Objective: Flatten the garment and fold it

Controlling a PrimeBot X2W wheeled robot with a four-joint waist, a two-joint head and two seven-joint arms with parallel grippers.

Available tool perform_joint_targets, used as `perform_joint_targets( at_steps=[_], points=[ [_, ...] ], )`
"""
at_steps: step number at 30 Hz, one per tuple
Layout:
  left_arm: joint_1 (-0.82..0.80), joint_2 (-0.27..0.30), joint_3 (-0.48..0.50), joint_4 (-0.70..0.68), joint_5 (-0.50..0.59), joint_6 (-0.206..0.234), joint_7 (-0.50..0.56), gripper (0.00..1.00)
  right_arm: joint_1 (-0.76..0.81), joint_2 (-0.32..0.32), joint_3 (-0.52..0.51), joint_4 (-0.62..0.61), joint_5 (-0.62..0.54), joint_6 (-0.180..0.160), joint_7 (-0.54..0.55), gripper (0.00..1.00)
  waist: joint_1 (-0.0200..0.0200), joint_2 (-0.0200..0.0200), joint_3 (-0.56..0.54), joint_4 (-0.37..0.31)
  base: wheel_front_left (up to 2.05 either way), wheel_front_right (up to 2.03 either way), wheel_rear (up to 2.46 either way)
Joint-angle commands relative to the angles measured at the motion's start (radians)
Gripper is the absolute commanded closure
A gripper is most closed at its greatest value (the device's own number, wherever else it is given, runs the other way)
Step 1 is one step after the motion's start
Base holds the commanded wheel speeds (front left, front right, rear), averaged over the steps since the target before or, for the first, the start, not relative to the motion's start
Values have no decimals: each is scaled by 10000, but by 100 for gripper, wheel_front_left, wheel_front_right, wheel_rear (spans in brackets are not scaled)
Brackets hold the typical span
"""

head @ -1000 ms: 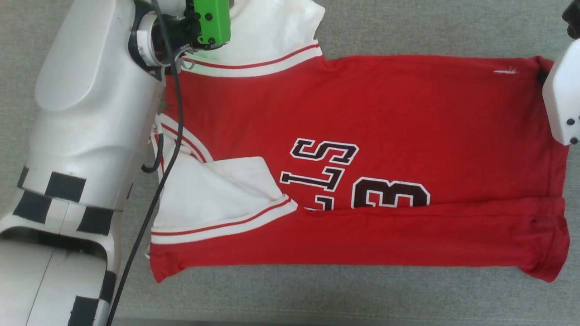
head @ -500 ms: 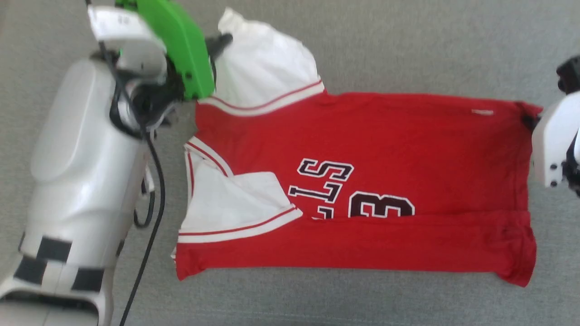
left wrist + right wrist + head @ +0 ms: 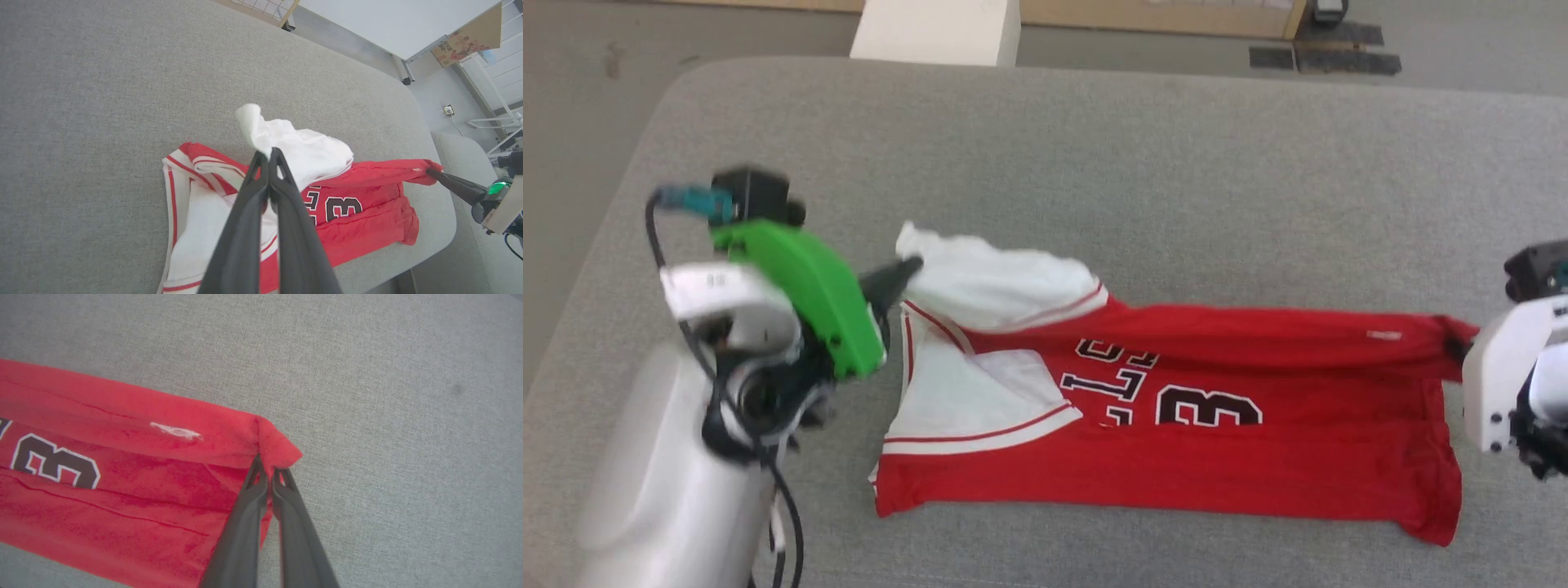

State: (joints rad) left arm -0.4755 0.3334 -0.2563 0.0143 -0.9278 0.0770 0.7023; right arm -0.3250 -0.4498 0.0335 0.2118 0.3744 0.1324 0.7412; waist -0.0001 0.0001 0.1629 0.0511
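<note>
Head view, nearest first: the left arm's pale forearm [image 3: 662, 490] rises from the lower left corner. The garment [image 3: 1176, 482] lies on the grey fabric-covered table [image 3: 1176, 163], its near long edge folded over so that a red band covers the lower part of the black number. One white sleeve [image 3: 964, 400] lies flat on the red chest beside the letters. Beyond that, the far long edge is raised off the table and stretched between the two arms. The left end effector [image 3: 907, 271], ahead of its green housing [image 3: 800, 286], is clamped on the other white sleeve [image 3: 996, 282] at the far left corner. In the left wrist view both fingers press together with white cloth bunched above their tips. The right end effector [image 3: 269, 475] is closed on the red far right corner, a peak of cloth pinched between its tips in the right wrist view. Past the table's far edge are floor [image 3: 572, 98] and a white block [image 3: 935, 33].
</note>
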Motion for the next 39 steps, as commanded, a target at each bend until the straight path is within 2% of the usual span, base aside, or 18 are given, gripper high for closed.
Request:
perform_joint_targets(
  at_steps=[1, 9, 14, 20, 21, 22, 28, 34, 36, 39],
  points=[
    [552, 69, 79, -214, -155, 144, -64, 100, 261, 87, -75, 68, -30, -17, -84, 100, 1, -1, -161, 91, 0, 0, 0],
    [2691, -185, 438, -569, -622, 627, -514, 100, 1021, 340, -224, 290, -85, -17, -263, 100, 1, -1, -120, 104, 0, 0, 0],
    [3246, -387, 428, 189, -765, 724, -643, 100, 1361, 524, -161, 649, -102, -17, -360, 100, 1, -1, -13, 88, 0, 0, 0],
    [3180, -534, 365, 1403, -633, 784, -896, 98, 1493, 734, 28, 1200, -63, -17, -540, 100, 1, -1, -115, 26, 0, 0, 0],
    [3134, -520, 353, 1526, -585, 767, -941, 58, 1486, 756, 51, 1223, -52, -17, -579, 75, 1, -1, -159, 9, 0, 0, 0],
    [3070, -493, 362, 1633, -528, 722, -1031, 0, 1470, 766, 63, 1232, -27, -17, -635, 0, 1, -1, -223, -11, 0, 0, 0],
    [2667, -15, 205, 1817, -16, 753, -986, 0, 1506, 573, -98, 867, 333, -17, -755, 0, 1, -1, -809, -87, 0, 0, 0],
    [2164, 547, 337, 1151, 417, 951, -998, 0, 1827, 356, -707, -393, 834, -17, -252, 0, 1, -1, -1445, -186, 0, 0, 0],
    [2005, 649, 459, 888, 629, 948, -1371, 0, 1994, 415, -1031, -806, 937, -17, -29, 0, 1, -1, -1572, -227, 0, 0, 0],
    [1851, 722, 715, 531, 1185, 803, -2644, 0, 2184, 461, -1477, -1219, 912, -17, 208, 0, 1, -1, -1632, -303, 0, 0, 0]
  ],
)
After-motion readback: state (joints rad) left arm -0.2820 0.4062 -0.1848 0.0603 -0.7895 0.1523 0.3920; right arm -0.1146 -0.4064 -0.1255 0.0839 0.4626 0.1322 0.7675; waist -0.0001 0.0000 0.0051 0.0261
